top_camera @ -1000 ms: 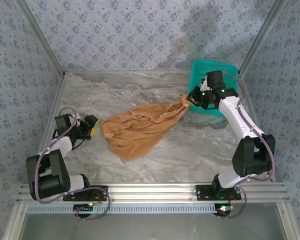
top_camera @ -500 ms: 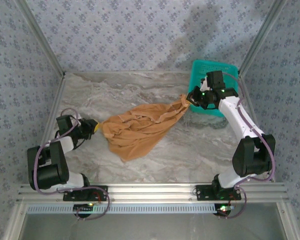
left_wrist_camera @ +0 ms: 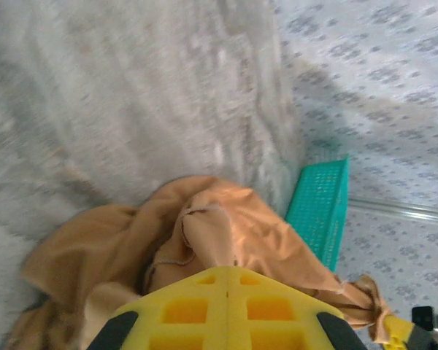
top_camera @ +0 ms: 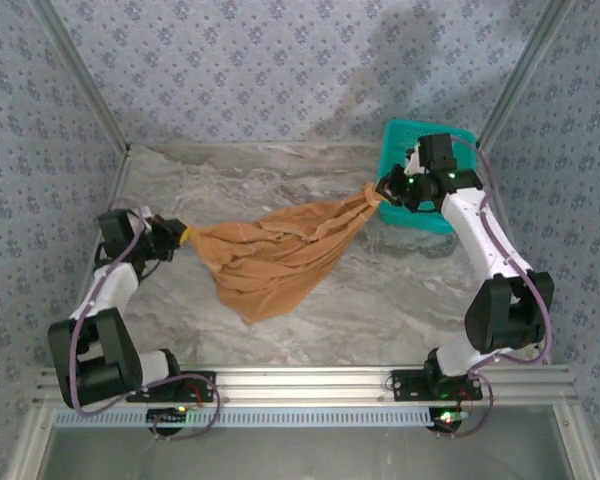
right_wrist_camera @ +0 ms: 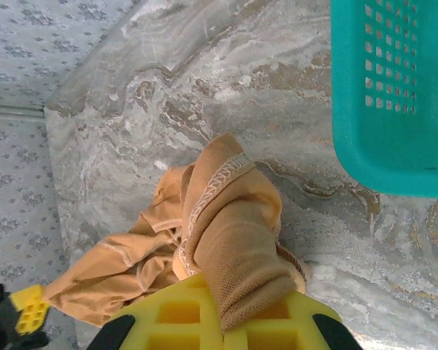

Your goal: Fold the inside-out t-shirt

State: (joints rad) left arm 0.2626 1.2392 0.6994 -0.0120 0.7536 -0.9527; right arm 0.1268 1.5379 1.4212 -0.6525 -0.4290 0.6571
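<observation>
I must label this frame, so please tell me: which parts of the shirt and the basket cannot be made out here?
- Top view: t-shirt bunched, sleeves and neck lost in folds; right gripper covers part of the basket.
- Left wrist: table blurred; left gripper hides the pinched cloth.

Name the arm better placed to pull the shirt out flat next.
Probably left: the left hand grips the t-shirt over open table; the right hand sits beside the basket.

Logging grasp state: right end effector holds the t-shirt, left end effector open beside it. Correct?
No: the left end effector is shut on the t-shirt too, as the left wrist view shows. The right end effector does hold it.
</observation>
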